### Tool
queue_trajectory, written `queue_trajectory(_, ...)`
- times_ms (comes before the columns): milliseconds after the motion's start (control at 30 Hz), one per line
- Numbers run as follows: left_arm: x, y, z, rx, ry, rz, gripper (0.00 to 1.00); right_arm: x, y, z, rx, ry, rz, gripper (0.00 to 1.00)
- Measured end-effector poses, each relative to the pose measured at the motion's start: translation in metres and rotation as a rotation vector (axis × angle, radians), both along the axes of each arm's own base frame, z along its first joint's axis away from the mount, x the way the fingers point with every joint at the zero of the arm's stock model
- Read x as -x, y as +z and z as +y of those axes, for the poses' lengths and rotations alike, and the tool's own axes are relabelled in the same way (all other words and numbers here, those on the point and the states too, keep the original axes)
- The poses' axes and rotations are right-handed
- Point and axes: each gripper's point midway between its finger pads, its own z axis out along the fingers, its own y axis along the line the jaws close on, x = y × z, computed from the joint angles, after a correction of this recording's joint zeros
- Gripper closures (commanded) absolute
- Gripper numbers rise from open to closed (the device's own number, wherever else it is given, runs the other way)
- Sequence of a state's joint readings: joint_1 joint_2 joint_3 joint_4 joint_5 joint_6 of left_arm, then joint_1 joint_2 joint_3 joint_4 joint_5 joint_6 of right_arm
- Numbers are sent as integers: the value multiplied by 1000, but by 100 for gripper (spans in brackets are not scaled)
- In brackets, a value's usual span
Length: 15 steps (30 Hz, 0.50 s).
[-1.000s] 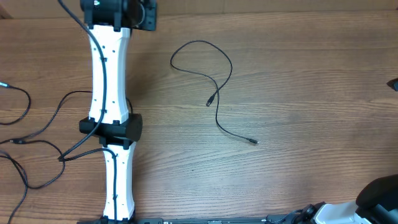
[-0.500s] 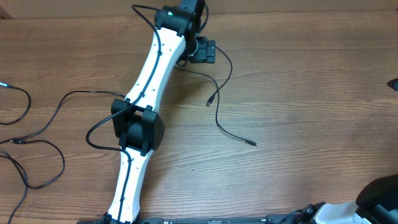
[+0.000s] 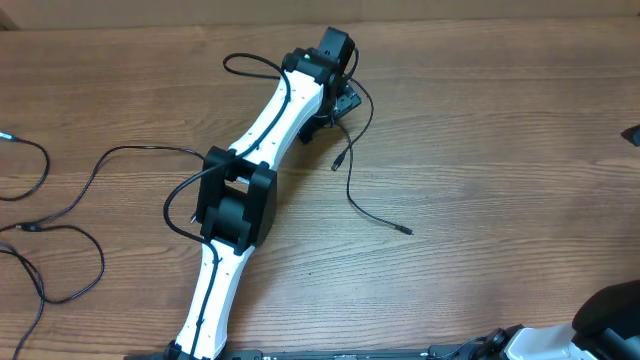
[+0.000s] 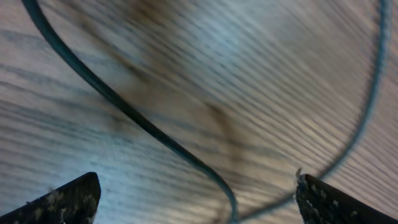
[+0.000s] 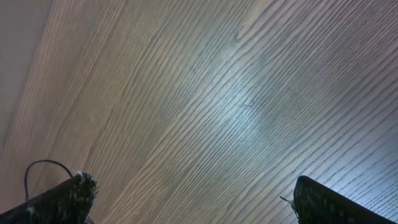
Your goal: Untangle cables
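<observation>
One thin black cable [image 3: 348,186] lies in a loose loop at the table's middle, with one plug end [image 3: 337,163] just below my left gripper [image 3: 340,106] and the other plug end [image 3: 405,229] further right. In the left wrist view the cable [image 4: 143,122] curves across the wood close below and runs between the spread fingers of the left gripper [image 4: 199,200], which is open and grips nothing. More thin black cables [image 3: 150,148] lie in loose curves at the table's left edge. My right gripper [image 5: 199,200] stands open over bare wood, nothing between its fingers.
The white left arm [image 3: 270,125] stretches diagonally from the front edge to the cable loop, its black elbow [image 3: 238,200] above the table. Part of the right arm's dark base [image 3: 608,312] shows at the front right corner.
The left arm has swung from the table's left side to the right and come down over the looped cable. Its jaws have opened wide. The right arm has not moved.
</observation>
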<state>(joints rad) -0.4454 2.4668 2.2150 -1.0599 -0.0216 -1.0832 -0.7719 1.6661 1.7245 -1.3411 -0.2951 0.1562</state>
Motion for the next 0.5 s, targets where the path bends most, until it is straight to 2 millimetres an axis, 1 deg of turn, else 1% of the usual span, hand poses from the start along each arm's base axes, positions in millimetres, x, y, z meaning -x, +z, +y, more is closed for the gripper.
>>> queue_trajectory(100, -3, -9, 1, -3, 17, -15, 1, 0, 0, 1, -4, 2, -2, 0)
queue_trajectory(167, -3, -11, 2, -7, 19, -15, 18, 0, 0, 1, -5, 2, -2, 0)
queue_trajectory(200, -3, -11, 3, -10, 22, -15, 23, 0, 0, 1, -5, 2, -2, 0)
queue_trajectory(367, -5, -13, 13, -65, 38, -30, 20, 0, 0, 1, -6, 2, -2, 0)
queue_trajectory(500, 2, -23, 19, -97, 41, -7, 19, 0, 0, 2, -8, 3, -3, 0)
